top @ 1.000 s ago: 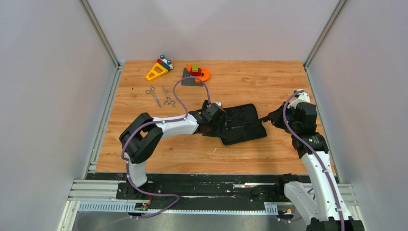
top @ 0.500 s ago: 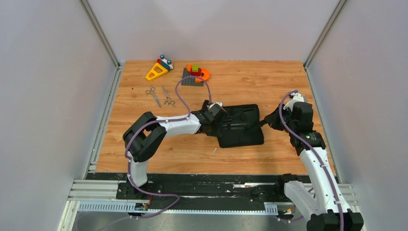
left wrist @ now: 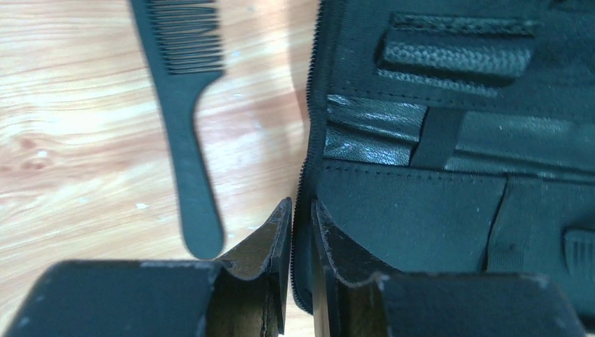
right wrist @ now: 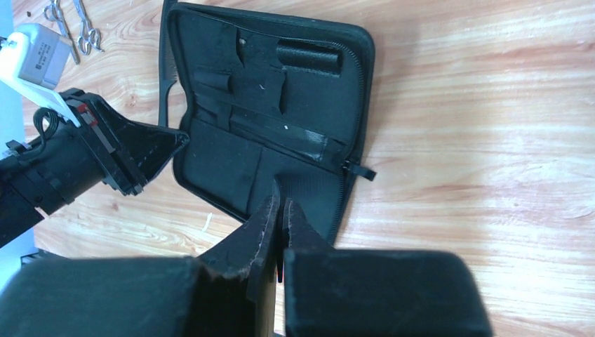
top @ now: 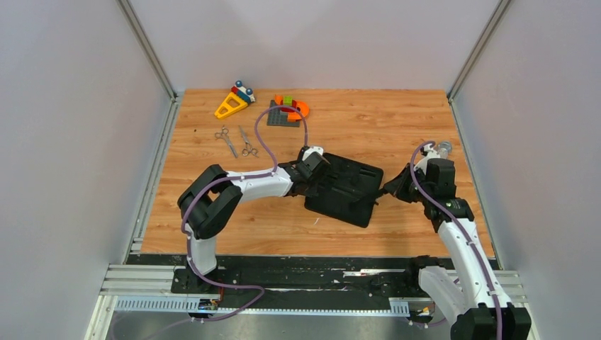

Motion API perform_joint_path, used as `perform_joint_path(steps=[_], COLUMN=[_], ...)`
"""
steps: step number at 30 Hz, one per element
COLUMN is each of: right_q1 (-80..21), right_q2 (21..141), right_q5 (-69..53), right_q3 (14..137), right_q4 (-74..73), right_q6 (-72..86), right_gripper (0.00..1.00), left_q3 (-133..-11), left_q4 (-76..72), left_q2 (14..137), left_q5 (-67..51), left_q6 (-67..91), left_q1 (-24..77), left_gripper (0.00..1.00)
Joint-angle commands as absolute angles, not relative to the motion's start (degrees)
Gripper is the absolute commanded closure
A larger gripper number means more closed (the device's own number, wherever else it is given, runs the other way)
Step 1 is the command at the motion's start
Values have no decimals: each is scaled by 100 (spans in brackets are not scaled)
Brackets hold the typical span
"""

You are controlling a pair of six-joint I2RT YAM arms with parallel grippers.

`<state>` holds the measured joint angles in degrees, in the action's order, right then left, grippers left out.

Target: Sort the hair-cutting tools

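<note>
Top external view showed the wooden desk with an open black case lying skewed at its middle, pockets facing up. Both arms reached in to it from opposite sides. The left pincer was clenched on the zip edge at the case's left side, with the edge nipped between its two fingers. The right pincer was clenched on a thin black tool, held above the case's right part.

The black comb lay flat on the desk just beside the case's left edge, close to the left pincer's tips and apart from them, with its teeth pointing away from the pincer. The left scissors and right scissors lay side by side on the far-left part of the desk, well apart from the case. Colourful toy blocks sat beyond them at the far edge.
</note>
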<state>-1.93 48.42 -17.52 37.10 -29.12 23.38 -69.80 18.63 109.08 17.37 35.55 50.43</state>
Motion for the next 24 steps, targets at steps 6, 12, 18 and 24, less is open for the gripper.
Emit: perform_joint_path(steps=[6,12,18,24], right_q1=[-149,-156,-158,-159], right_q2=[4620,4406,3868,2976], right_q5=[-2280,-2365,-1884,-1346], right_q3=[3155,2581,1878,1329], right_q4=[-2677,-2265,-1829,-1618], right_q6=[3236,4018,4717,4975], right_gripper=[100,100,100,100], left_q3=[-6327,-6143,-5953,-5802], left_q4=[2304,2247,2178,2160], left_q2=[10730,10583,10361,10206], left_q5=[2088,1671,1316,1163], left_q6=[3286,3625,3847,3867], left_q1=[4764,4764,4762,4757], left_gripper=[78,81,82,83])
